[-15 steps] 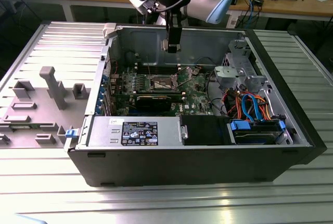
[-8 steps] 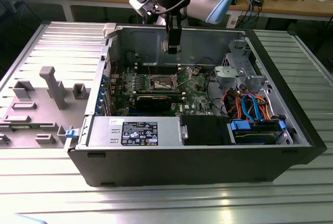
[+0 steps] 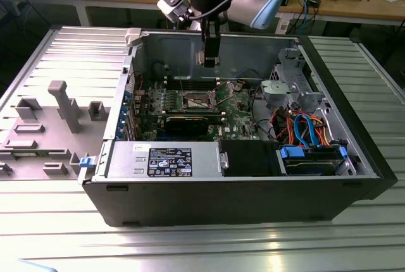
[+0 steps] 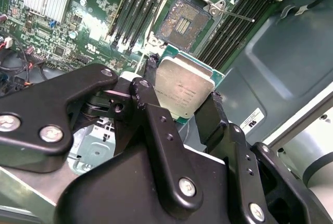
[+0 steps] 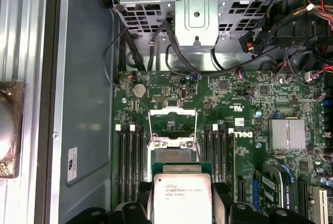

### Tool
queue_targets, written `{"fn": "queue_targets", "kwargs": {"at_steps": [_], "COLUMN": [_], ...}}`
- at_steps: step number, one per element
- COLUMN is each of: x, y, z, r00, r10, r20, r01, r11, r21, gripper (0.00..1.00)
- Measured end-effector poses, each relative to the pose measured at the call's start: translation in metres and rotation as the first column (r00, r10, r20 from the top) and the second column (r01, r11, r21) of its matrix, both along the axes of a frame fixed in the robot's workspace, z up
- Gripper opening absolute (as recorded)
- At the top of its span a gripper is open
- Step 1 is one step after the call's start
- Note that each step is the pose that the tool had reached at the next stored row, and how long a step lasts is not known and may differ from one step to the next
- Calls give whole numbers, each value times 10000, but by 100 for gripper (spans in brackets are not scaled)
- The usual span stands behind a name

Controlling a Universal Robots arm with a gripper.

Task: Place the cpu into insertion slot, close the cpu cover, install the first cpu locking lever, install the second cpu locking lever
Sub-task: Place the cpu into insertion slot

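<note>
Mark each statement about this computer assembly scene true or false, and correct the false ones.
1. The end effector is shut on the cpu. True.
2. The cpu is seated in the insertion slot. False: it is held by the end effector, clear of the slot, and the slot's dark centre is bare.
3. The cpu cover is closed over the slot. False: the cover is swung open, leaving the slot uncovered.
4. Long black memory slots run along both sides of the insertion slot. True.
</note>
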State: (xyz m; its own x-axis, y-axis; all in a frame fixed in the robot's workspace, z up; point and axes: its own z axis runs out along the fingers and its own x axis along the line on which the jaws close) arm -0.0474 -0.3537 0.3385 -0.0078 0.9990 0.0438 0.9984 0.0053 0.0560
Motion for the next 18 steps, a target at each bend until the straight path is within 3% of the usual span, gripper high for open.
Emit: {"fn": "queue_targets", "kwargs": {"at_steps": [7, 18], "x": [0, -7], "y": [1, 10], "z": [-9, -214], "r00": [10000, 10000], "r10": [-1, -1], "r20": [2, 2], "r01": [1, 1], "r11": [10000, 10000], "r21": [4, 1], "gripper": [55, 55]}}
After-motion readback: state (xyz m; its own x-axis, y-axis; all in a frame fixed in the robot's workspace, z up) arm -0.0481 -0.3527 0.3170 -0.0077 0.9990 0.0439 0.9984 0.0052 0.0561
